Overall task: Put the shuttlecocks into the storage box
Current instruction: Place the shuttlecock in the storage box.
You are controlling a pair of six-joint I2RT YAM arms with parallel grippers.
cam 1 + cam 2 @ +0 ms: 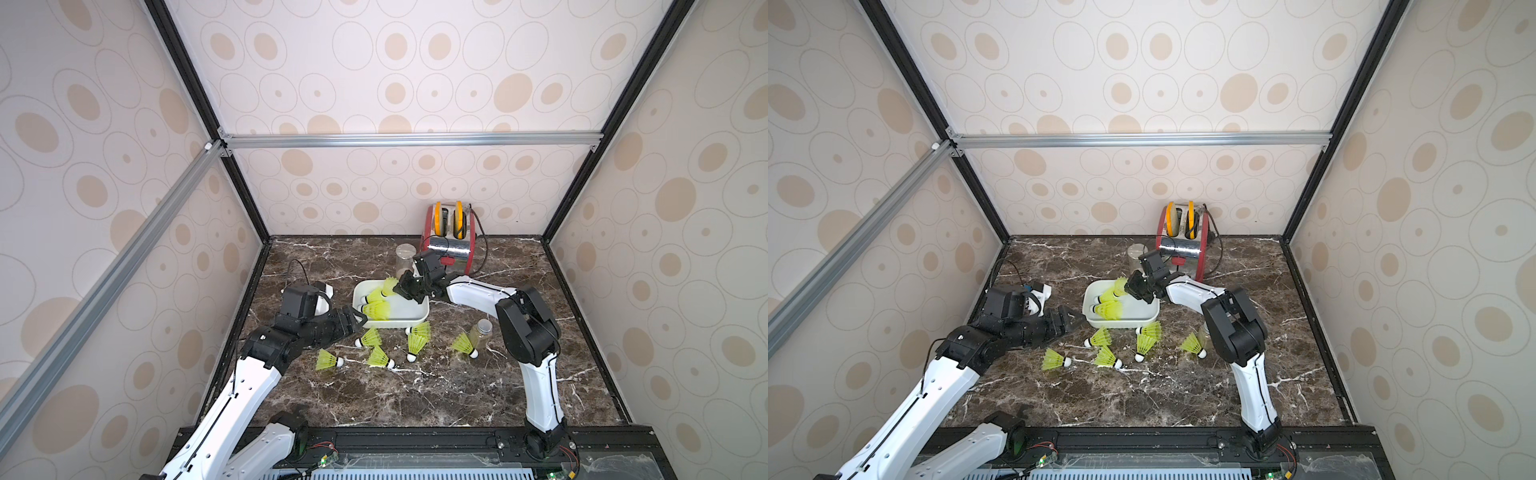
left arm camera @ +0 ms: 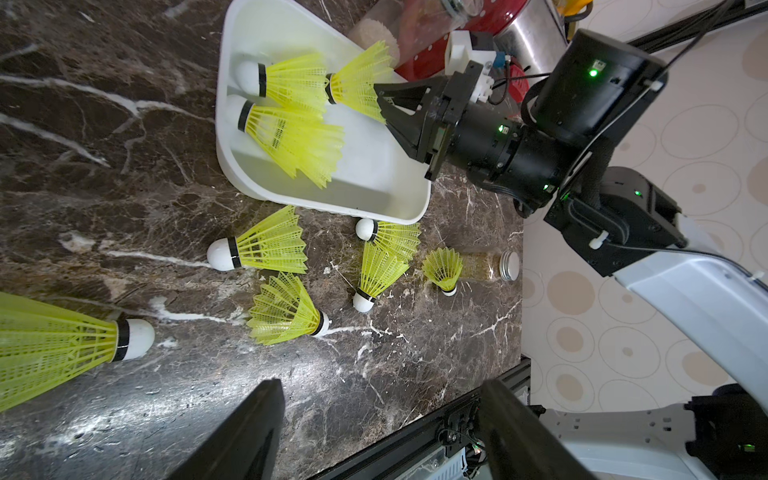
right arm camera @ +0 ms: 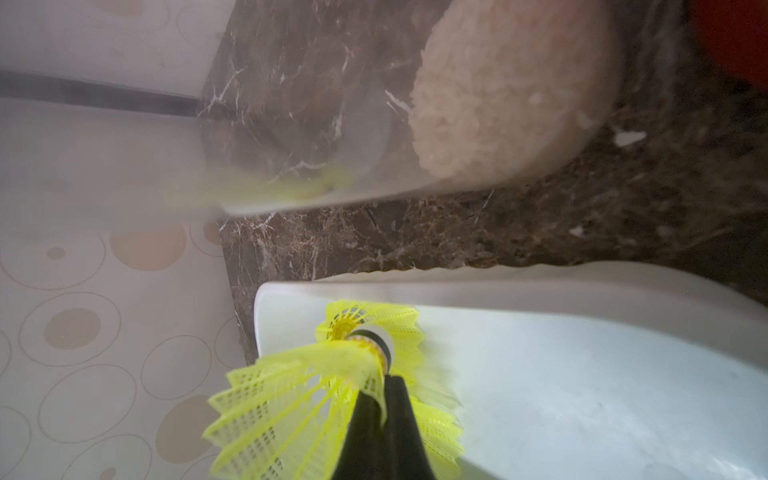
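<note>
Right gripper (image 3: 383, 397) pinching neon-yellow mesh-skirted shuttlecock (image 3: 282, 409), over white storage box (image 3: 540, 287)

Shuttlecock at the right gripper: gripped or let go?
Gripped: the right gripper pinches the shuttlecock by its skirt, jaws shut, over the storage box.

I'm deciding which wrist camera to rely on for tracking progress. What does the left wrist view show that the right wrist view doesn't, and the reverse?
Left wrist only: six loose shuttlecocks on the marble table, the small lidded jar, and the open left gripper.
Right wrist only: a close look at the right gripper pinching one wall of the held shuttlecock at its skirt.
Both: the storage box, that held shuttlecock over it, and the grain jar behind.
</note>
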